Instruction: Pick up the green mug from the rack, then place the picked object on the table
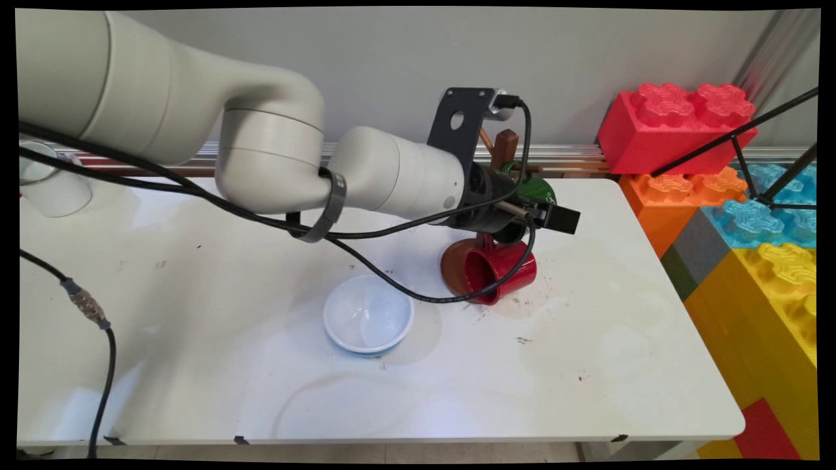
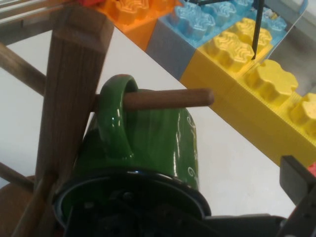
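Note:
A green mug (image 2: 148, 143) hangs by its handle on a peg (image 2: 168, 98) of a wooden mug tree (image 2: 69, 98). In the main view the green mug (image 1: 532, 189) is mostly hidden behind my gripper (image 1: 539, 217), which is right at its rim. The gripper is open: one finger (image 2: 296, 180) stands clear of the mug's wall with bare table showing between them, and the other finger is hidden. Below it, a red mug (image 1: 499, 271) hangs by its handle over the tree's brown base (image 1: 455, 266).
A white bowl with a blue underside (image 1: 368, 314) sits in front of the tree, towards the table's middle. A white cup (image 1: 46, 186) is at the far left. Big toy blocks, red (image 1: 673, 124), orange, blue and yellow (image 1: 771, 300), are stacked past the table's right edge. Black cables hang over the table.

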`<state>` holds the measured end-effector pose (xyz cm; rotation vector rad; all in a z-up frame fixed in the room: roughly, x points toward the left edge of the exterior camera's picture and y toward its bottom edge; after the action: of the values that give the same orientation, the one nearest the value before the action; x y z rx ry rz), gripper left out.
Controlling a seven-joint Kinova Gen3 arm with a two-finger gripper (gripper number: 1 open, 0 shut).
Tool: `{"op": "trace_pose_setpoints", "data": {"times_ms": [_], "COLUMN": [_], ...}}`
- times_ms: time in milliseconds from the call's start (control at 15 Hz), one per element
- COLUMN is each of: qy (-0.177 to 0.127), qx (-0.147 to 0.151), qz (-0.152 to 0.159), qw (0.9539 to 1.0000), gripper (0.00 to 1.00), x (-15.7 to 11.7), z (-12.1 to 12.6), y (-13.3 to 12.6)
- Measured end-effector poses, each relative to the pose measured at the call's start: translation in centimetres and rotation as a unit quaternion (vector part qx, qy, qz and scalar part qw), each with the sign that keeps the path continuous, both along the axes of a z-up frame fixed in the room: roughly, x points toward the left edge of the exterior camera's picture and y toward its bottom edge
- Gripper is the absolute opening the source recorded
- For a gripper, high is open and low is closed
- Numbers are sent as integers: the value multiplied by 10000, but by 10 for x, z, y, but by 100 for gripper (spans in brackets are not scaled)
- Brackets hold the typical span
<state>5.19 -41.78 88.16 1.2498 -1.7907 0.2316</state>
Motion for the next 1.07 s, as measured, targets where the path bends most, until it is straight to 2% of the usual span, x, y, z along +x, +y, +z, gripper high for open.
{"op": "trace_pose_setpoints", "data": {"times_ms": [200, 267, 1067], "qy": [60, 77, 187], "qx": [32, 42, 187], "qz": [40, 65, 250], "qw": [10000, 9999, 9993], "gripper": [100, 0, 0], "x": [2, 3, 17], "z": [-1, -1, -2], "y": [-1, -1, 0]}}
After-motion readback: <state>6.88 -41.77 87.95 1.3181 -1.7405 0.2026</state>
